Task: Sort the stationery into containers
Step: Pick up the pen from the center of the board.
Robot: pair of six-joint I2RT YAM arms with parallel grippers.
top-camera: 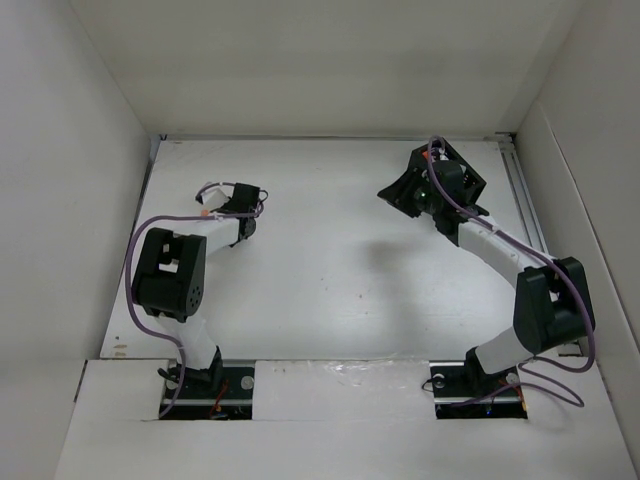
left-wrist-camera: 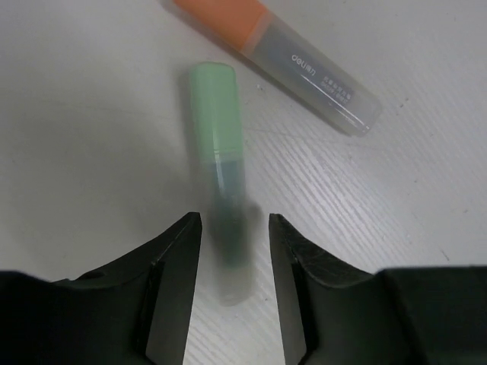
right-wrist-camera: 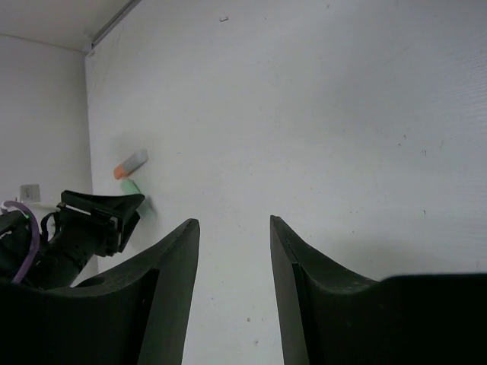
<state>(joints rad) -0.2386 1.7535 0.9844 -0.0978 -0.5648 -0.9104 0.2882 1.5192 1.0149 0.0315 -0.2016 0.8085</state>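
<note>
We see two unsorted on the table (left-wrist-camera: 76, 114): left fingers (left-wrist-camera: 175, 281) apart astride the green highlighter (left-wrist-camera: 219, 129), orange highlighter (left-wrist-camera: 281, 57) at one o'clock; right fingers (right-wrist-camera: 171, 289) apart, empty.

soft, even white light on my table (top-camera: 330, 290), faint shadows only; the green marker (left-wrist-camera: 218, 129) blurs near my left fingers (left-wrist-camera: 171, 296).

Item one: a highlighter with a pale green cap and dark translucent barrel (left-wrist-camera: 221, 167). It lies flat, near vertical at frame centre in the left wrist view, cap uppermost. The barrel end is blurred.

Item two: a highlighter with an orange cap and clear grey printed barrel (left-wrist-camera: 281, 57). It lies flat on a diagonal across the upper frame, cap toward the upper left, just beside the green cap and not touching it.
</note>
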